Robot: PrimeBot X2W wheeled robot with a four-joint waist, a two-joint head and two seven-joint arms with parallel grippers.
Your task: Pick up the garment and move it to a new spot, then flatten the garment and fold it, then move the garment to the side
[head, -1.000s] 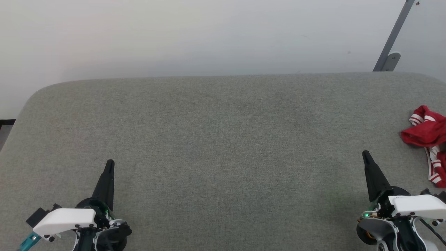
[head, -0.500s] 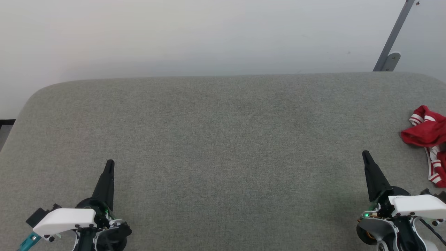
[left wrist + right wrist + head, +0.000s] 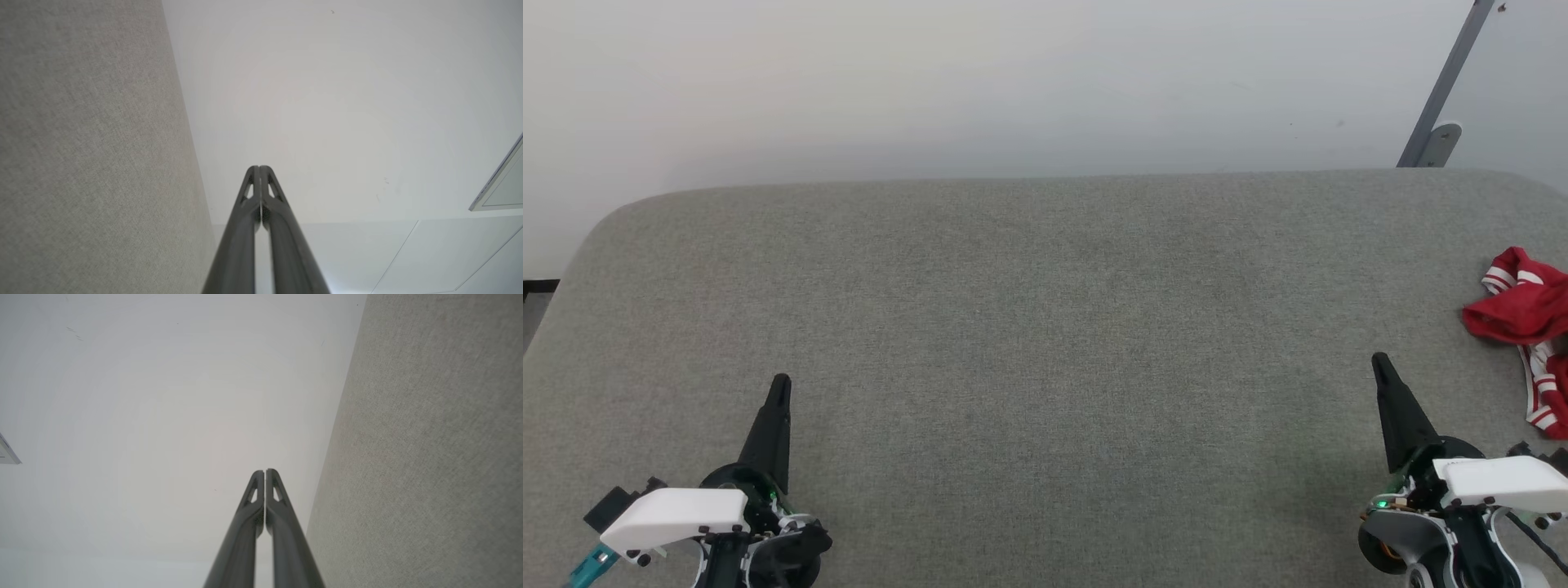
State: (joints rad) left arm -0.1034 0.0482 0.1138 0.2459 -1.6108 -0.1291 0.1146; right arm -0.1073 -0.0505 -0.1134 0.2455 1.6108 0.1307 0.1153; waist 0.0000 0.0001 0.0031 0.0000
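Note:
The garment (image 3: 1523,314) is a crumpled red cloth with white-and-red striped trim, lying at the far right of the grey fabric table (image 3: 1045,327) and cut off by the head view's right edge. My right gripper (image 3: 1380,361) hovers low at the near right, shut and empty, a short way left of the garment and apart from it. Near the lower left my left gripper (image 3: 781,382) is shut too, holding nothing. In the wrist views the left gripper (image 3: 259,168) and the right gripper (image 3: 264,471) each have both fingers pressed together, pointing at the pale wall.
A white wall (image 3: 1013,82) stands right behind the table's far edge. A slanted grey metal bar with a bracket (image 3: 1437,139) leans at the upper right. The table's far left corner (image 3: 613,216) is rounded.

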